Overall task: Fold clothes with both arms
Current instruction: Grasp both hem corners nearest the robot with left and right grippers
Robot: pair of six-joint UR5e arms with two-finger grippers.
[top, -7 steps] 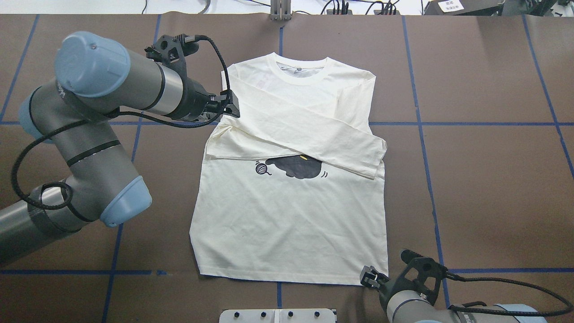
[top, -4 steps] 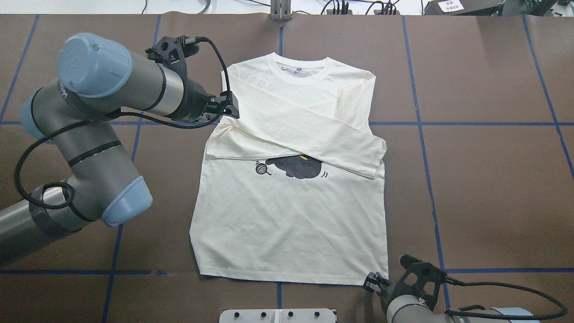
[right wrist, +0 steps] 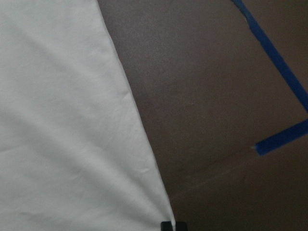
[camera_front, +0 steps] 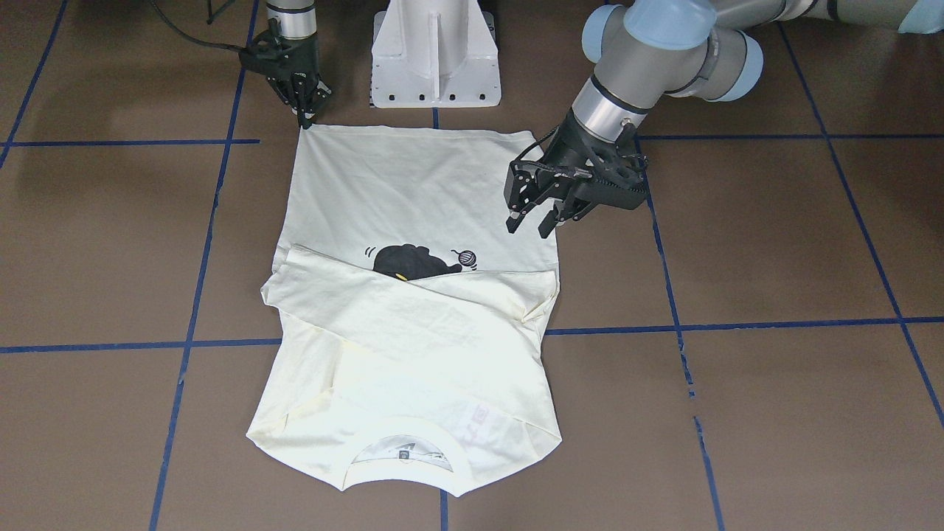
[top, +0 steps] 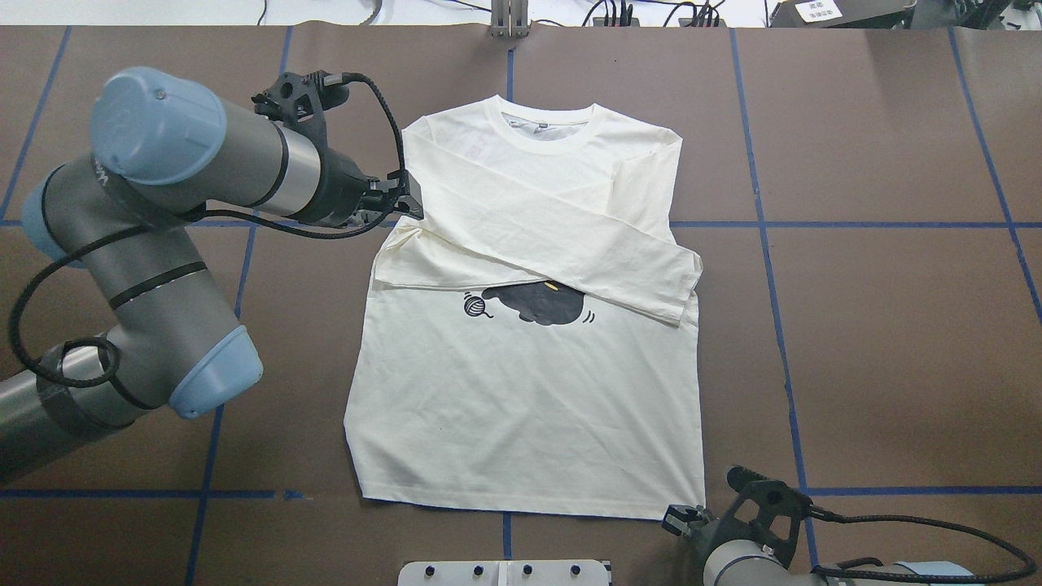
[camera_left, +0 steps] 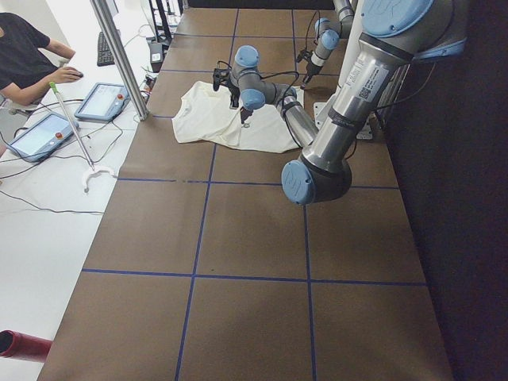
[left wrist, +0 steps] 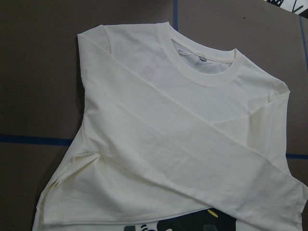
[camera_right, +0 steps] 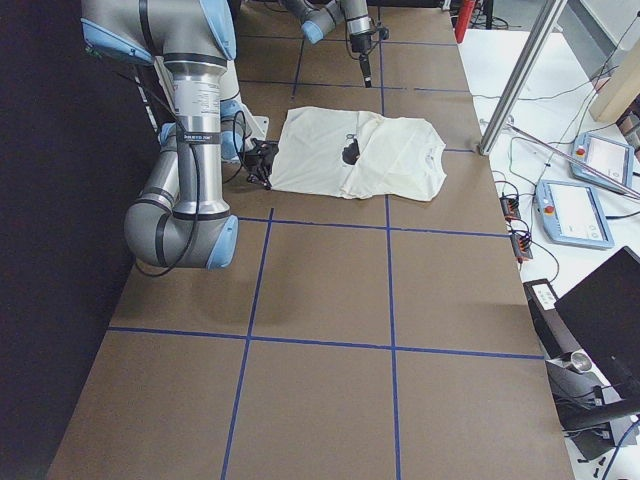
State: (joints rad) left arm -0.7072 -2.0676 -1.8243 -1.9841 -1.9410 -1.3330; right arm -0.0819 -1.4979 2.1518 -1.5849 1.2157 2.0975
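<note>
Cream T-shirt (camera_front: 413, 192) edge under the spread-fingered left gripper (camera_front: 529, 225), hem corner at the closed right gripper (camera_front: 304, 118).

1. Robotics lab: a brown matted table (top: 879, 342) gridded with blue tape lines (top: 855, 224).
2. Grey touchscreen tablets (camera_left: 99, 101), apparently robot control pendants, on a white side bench (camera_left: 48, 238).
3. Silver metal posts (camera_left: 117, 55) beside it.

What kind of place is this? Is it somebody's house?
Probably a robot lab, not a house: a left arm and a right arm reach to a shirt on a table taped with blue lines, and a person sits by tablets.
</note>
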